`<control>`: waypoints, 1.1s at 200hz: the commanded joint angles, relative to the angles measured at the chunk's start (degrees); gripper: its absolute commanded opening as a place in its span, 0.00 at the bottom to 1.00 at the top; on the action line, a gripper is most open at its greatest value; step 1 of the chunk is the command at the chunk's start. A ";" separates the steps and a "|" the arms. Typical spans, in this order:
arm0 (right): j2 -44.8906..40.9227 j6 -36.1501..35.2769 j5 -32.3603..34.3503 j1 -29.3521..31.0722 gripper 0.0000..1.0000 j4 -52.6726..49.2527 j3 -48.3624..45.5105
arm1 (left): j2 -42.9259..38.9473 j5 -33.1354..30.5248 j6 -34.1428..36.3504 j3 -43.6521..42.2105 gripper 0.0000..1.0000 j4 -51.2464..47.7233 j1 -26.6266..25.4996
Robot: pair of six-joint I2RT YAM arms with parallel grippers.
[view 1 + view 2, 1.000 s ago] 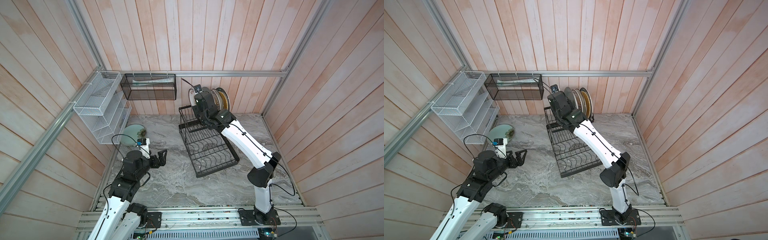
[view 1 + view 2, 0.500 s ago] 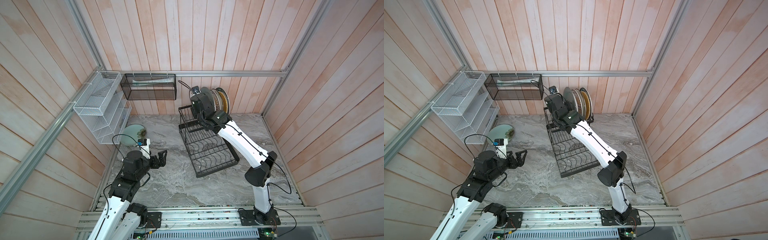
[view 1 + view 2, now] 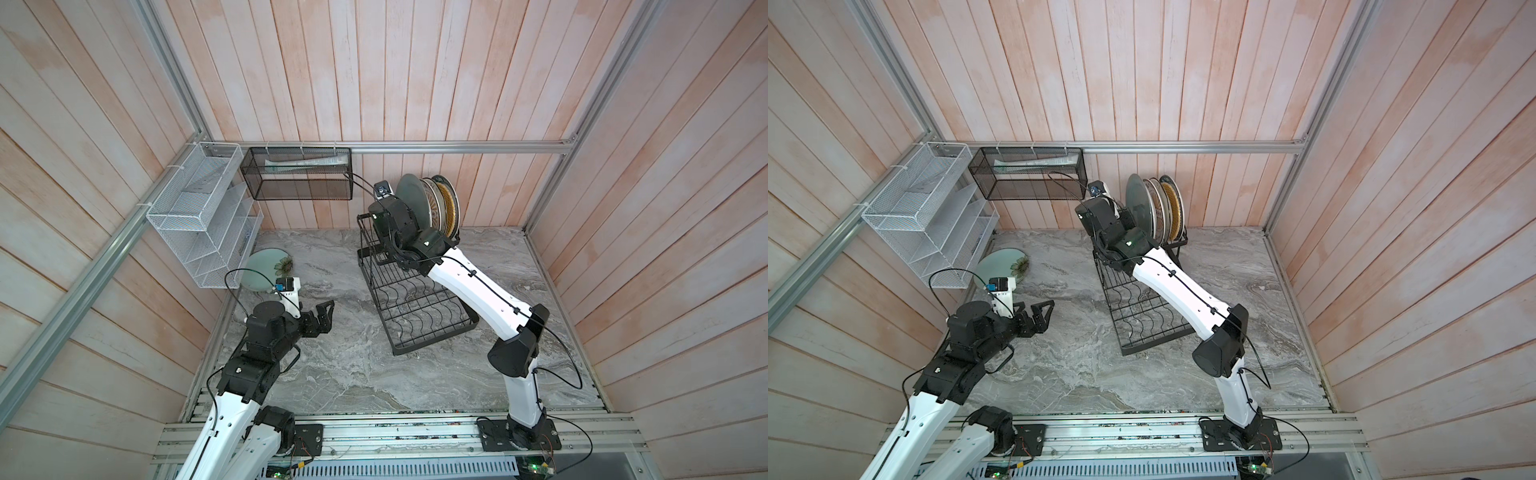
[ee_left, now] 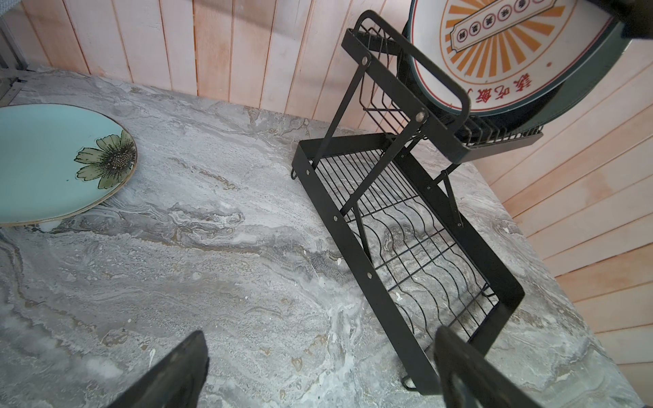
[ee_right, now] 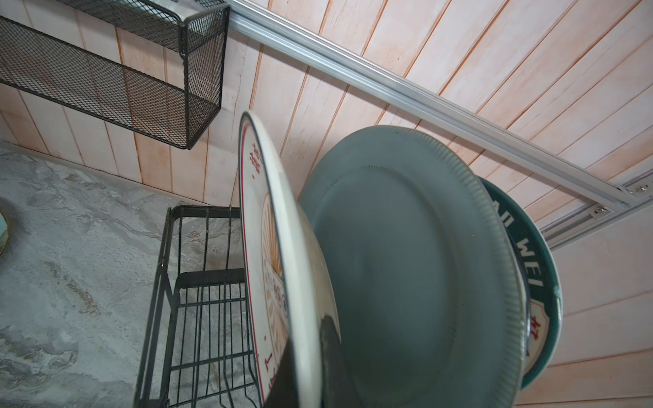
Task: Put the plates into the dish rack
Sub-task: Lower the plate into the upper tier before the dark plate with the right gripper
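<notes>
R gripper pinches glossy white sunburst plate rim, upright by ribbed grey-blue plate; L gripper spread wide.

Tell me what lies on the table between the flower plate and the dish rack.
Nothing: the left wrist view shows only bare marble table between the flower plate and the dish rack.

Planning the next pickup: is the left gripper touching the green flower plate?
Apart. The left wrist view shows bare table between the open left gripper and the green flower plate.
</notes>
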 commanded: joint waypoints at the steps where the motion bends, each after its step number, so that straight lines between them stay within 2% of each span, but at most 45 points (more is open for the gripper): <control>1: 0.88 -1.74 3.12 -0.18 0.00 -1.40 -0.74 | -0.19 -0.04 0.69 -0.71 1.00 -0.54 0.23; 42: 0.38 -5.02 6.48 0.70 0.00 0.31 1.45 | -0.25 -0.28 0.51 -0.72 1.00 -0.64 0.27; 66: -0.63 -10.63 11.41 2.45 0.00 6.01 -0.44 | 0.10 -0.22 0.51 -0.70 1.00 -0.67 0.27; 87: -0.93 -12.12 10.59 2.63 0.00 7.24 0.40 | 0.25 -0.15 0.48 -0.65 1.00 -0.90 0.26; 148: 0.24 -8.53 7.89 5.43 0.00 2.51 5.33 | 0.25 0.30 0.45 -0.79 1.00 -1.06 0.24; 186: 2.49 -5.05 4.51 5.20 0.00 -0.18 6.54 | 0.42 0.58 0.40 -0.89 1.00 -1.03 0.24; 220: 3.86 -3.90 4.02 3.54 0.00 -1.19 6.28 | 0.42 0.66 0.29 -0.98 1.00 -1.07 0.26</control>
